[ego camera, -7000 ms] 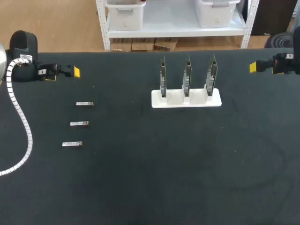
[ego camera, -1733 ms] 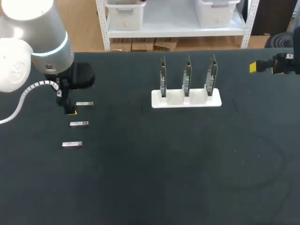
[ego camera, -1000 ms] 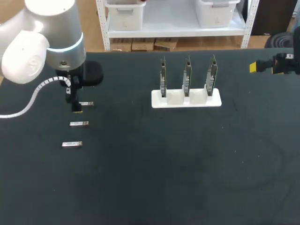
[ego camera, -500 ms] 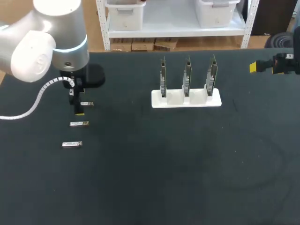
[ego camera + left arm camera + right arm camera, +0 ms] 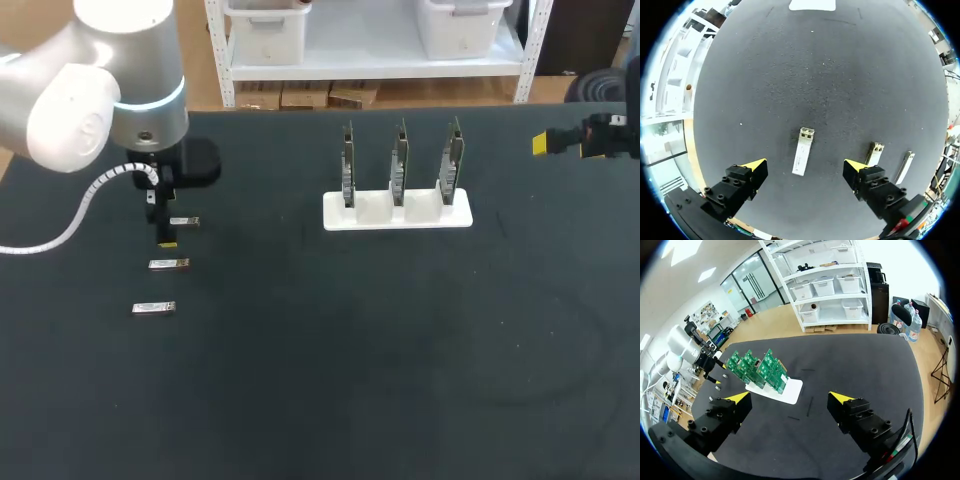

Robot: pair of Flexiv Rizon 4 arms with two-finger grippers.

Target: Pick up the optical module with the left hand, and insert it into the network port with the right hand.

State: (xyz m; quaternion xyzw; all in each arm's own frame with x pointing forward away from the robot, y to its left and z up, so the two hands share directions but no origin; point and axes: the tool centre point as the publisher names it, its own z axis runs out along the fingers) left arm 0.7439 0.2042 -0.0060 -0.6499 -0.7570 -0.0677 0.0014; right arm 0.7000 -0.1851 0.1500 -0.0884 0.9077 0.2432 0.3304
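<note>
Three small silver optical modules lie in a column at the table's left: the far one (image 5: 186,222), a middle one (image 5: 169,264) and a near one (image 5: 153,308). My left gripper (image 5: 165,225) hangs open just above the far module. In the left wrist view that module (image 5: 802,151) lies flat on the mat between the spread yellow tips of the left gripper (image 5: 804,165), untouched, and the other two modules (image 5: 874,151) (image 5: 905,166) lie beside it. Three green network cards (image 5: 399,160) stand upright in a white holder (image 5: 397,212). My right gripper (image 5: 545,143) (image 5: 790,397) stands open and empty at the far right edge.
A black mat covers the whole table (image 5: 350,380). From the right wrist view, the cards (image 5: 757,370) in their white holder (image 5: 787,390) stand well ahead of the gripper, with my left arm (image 5: 687,345) beyond them.
My left gripper has shifted slightly right and come down over the far module. The right arm and the modules have not moved.
</note>
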